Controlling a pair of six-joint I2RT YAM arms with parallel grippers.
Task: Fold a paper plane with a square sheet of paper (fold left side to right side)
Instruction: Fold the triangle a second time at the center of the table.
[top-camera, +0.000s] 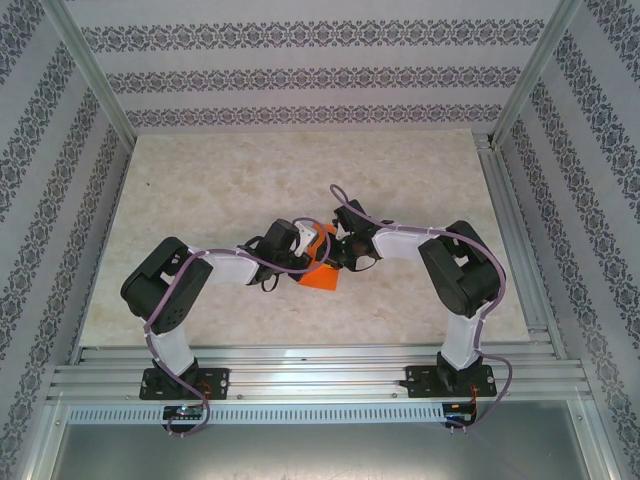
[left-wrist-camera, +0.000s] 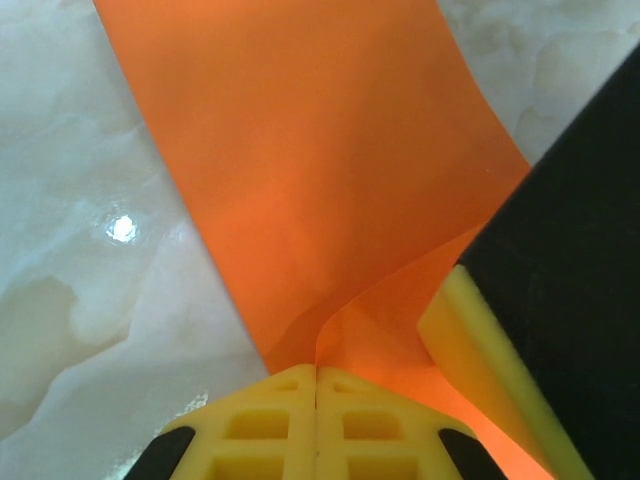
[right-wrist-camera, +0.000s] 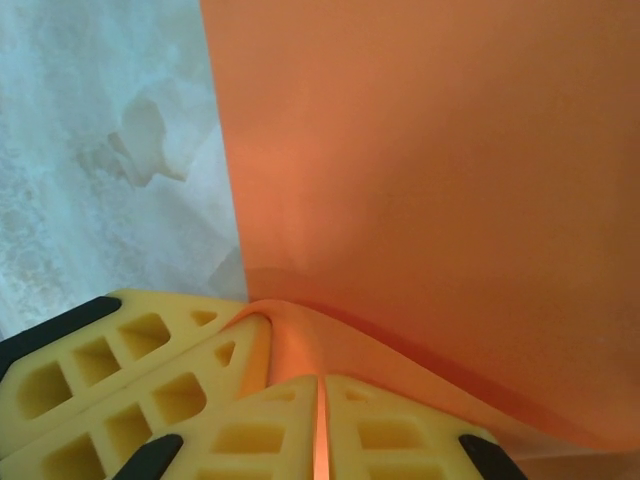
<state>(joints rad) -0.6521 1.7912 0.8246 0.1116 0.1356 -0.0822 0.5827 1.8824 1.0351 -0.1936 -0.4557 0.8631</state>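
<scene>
Though hard to judge from above, looks mid-fold: square sheet of paper (top-camera: 320, 274) at frame centre on the table (top-camera: 200, 200), bulged up. Pinched by left gripper (left-wrist-camera: 316, 420), pads closed on one edge; likewise clamped by right gripper (right-wrist-camera: 320, 425). Next: let go with left gripper while right one holds, press crease flat.

Walls (top-camera: 300, 70) papered white with dark floral bands (on three sides), a pale marble-look table (top-camera: 250, 180), aluminium posts (top-camera: 95, 80) at the corners, rails (top-camera: 320, 382) along the near edge.
</scene>
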